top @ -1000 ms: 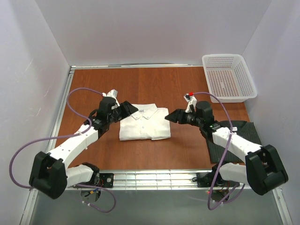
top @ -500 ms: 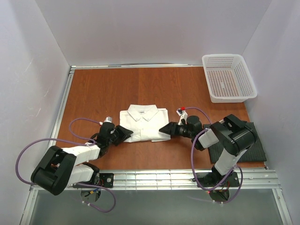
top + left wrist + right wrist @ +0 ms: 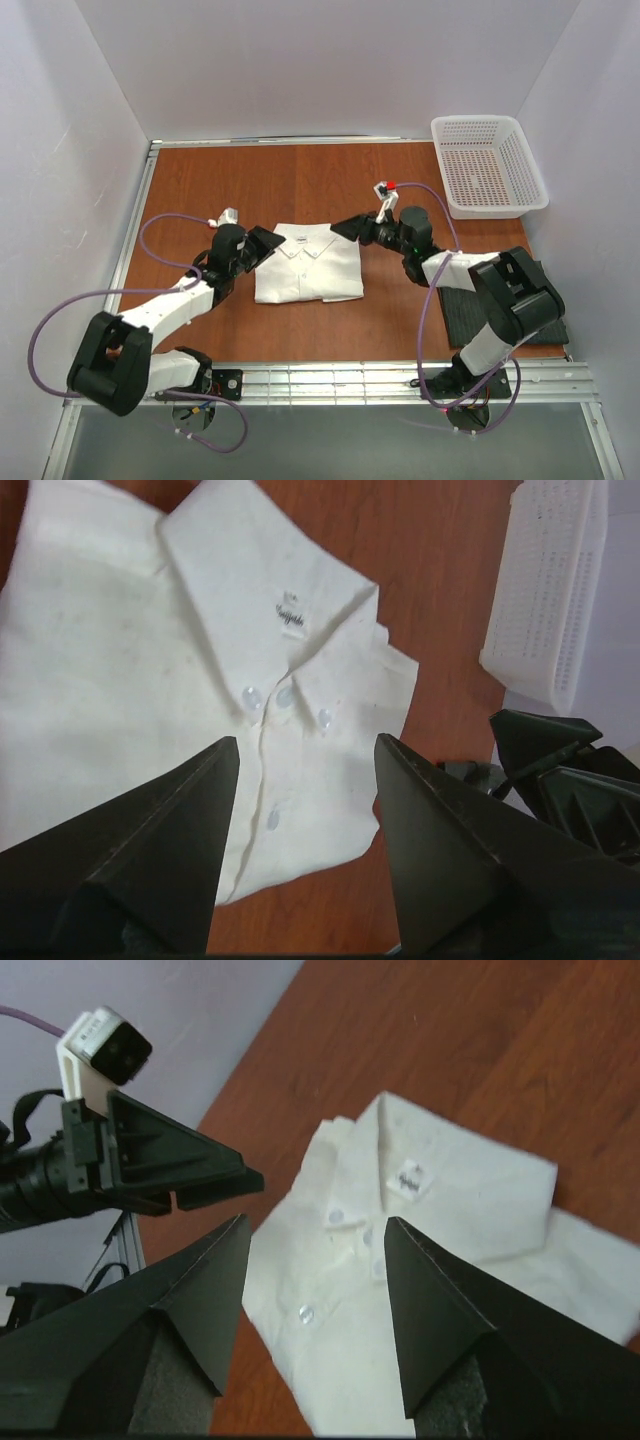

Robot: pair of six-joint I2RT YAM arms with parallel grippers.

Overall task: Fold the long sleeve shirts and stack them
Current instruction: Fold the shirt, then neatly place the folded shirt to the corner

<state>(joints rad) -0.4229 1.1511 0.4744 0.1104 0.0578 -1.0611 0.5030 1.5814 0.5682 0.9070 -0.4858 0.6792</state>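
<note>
- Between the two sets of fingers lies the white shirt (image 3: 308, 266), flat on the brown table (image 3: 220, 180). It is folded into a neat block with its collar and buttons facing up.
- The left gripper (image 3: 270, 240) is just beside the shirt's collar corner on one side. The right gripper (image 3: 346, 228) is just beside the collar corner on the other side.
- The left gripper's fingers (image 3: 160, 860) are apart and hold nothing. The shirt shows through the gap between them.
- The right gripper's fingers (image 3: 190, 1310) are apart too and also hold nothing.
- Well behind the right fingers, back by that arm's base, lies the dark shirt (image 3: 455, 322). The arm hides part of it, so I cannot tell how well it is folded.
- I think the white shirt's fold is done, and the stacking step comes next.
- For that move, both sets of fingers need to go low at the shirt's edges. They should pinch all the layers at once, or the fold may fall open when it is lifted.
- Count: two shirts, one white and one dark.
- Count: two grippers, and one white basket (image 3: 490, 165), far past the right fingers in the back corner.
</note>
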